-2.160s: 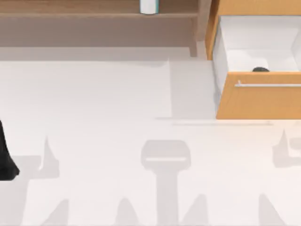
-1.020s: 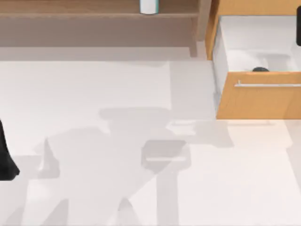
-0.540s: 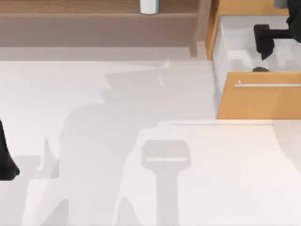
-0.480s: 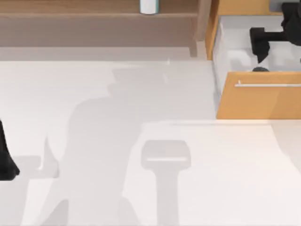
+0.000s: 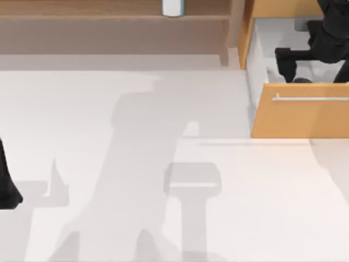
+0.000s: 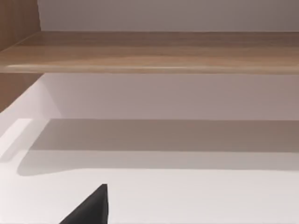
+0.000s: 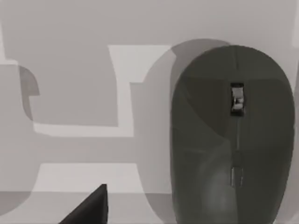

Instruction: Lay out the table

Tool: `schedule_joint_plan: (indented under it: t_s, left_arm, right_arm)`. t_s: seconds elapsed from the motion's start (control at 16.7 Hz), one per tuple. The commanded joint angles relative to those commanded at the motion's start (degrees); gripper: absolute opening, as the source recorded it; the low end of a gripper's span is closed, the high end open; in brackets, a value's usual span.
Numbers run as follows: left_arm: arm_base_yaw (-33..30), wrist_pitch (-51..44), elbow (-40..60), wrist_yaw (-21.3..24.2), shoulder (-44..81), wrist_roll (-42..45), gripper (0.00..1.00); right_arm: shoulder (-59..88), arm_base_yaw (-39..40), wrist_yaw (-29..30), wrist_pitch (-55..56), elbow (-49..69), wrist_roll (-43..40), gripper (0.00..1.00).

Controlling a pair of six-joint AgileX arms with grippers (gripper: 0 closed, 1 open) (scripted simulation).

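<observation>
Surface: the broad off-white surface (image 5: 109, 164) fills most of the top view, from the left edge to the lower right; arm shadows lie across its middle.
Shelf: a brown wooden shelf (image 5: 109, 11) runs along the upper left and upper middle of the top view, with a small white and teal container (image 5: 173, 7) standing on it at the top edge. The left wrist view also looks at the shelf board (image 6: 149, 51), with the pale surface below it.
Drawer unit: an orange wooden drawer unit (image 5: 300, 117) sits at the upper right of the top view, its drawer pulled open, white inside, with a silver bar handle (image 5: 311, 99) across the front panel.
Mouse: a dark grey computer mouse (image 7: 233, 135) with a scroll wheel lies on the drawer's white floor, large at the right of the right wrist view; in the top view just its dark edge (image 5: 301, 80) peeks above the drawer front.
Right tool: the right tool (image 5: 286, 63) hangs over the open drawer at the upper right of the top view, just above the mouse; I cannot tell how wide its fingers stand.
Left arm: parked at the left edge of the top view, a dark shape (image 5: 6, 183) low on that side; its tool's state cannot be told.
</observation>
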Motion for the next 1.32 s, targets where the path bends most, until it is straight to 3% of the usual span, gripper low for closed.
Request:
schedule_joint_plan:
  t_s: [1.32]
  left_arm:
    - [0.0,0.0,0.0,0.0,0.0,0.0,1.0]
  right_arm:
    - [1.4,0.0,0.1,5.2,-3.6,0.0,1.0]
